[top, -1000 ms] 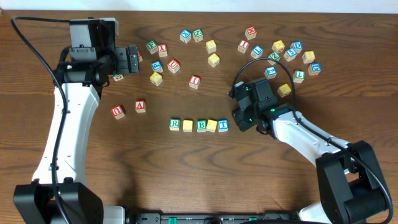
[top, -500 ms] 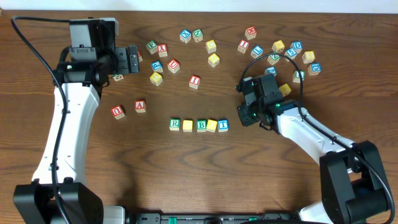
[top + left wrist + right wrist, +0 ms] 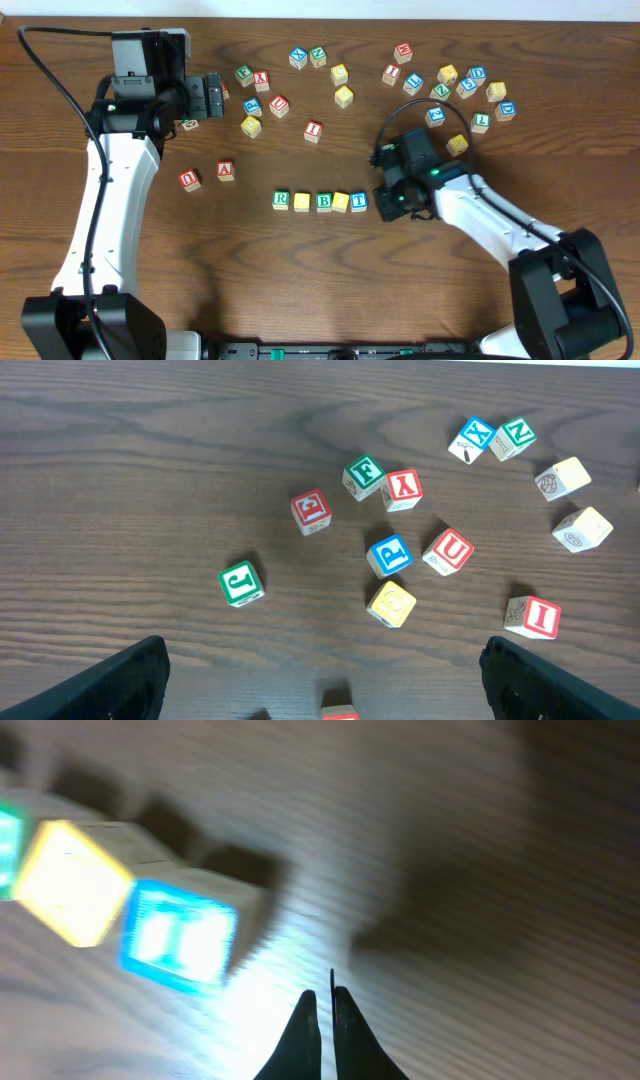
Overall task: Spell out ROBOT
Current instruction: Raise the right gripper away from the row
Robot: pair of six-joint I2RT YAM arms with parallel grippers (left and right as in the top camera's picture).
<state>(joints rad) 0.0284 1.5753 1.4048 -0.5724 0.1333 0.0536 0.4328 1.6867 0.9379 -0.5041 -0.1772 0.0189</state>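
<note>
Five small cubes stand in a row in the overhead view: green R (image 3: 281, 200), plain yellow (image 3: 302, 201), green B (image 3: 323, 201), plain yellow (image 3: 341, 201) and blue T (image 3: 358, 201). My right gripper (image 3: 386, 203) sits low just right of the T cube, shut and empty. Its wrist view is blurred: the shut fingertips (image 3: 326, 1002) rest right of the blue T cube (image 3: 178, 942), apart from it, with a yellow cube (image 3: 68, 882) beyond. My left gripper (image 3: 213, 95) hovers open at the far left, holding nothing, over loose cubes (image 3: 322, 658).
Loose lettered cubes are scattered along the back of the table, such as red I (image 3: 313, 129), red Y (image 3: 225, 169) and red U (image 3: 189, 179). A cluster lies at the back right near a yellow cube (image 3: 457, 144). Under the left wrist lie green J (image 3: 241, 582) and red E (image 3: 311, 510).
The right gripper's jaws have closed fully. Its arm swung slightly up and right, then came back down beside the T cube. The left arm and the row of cubes stayed put.
</note>
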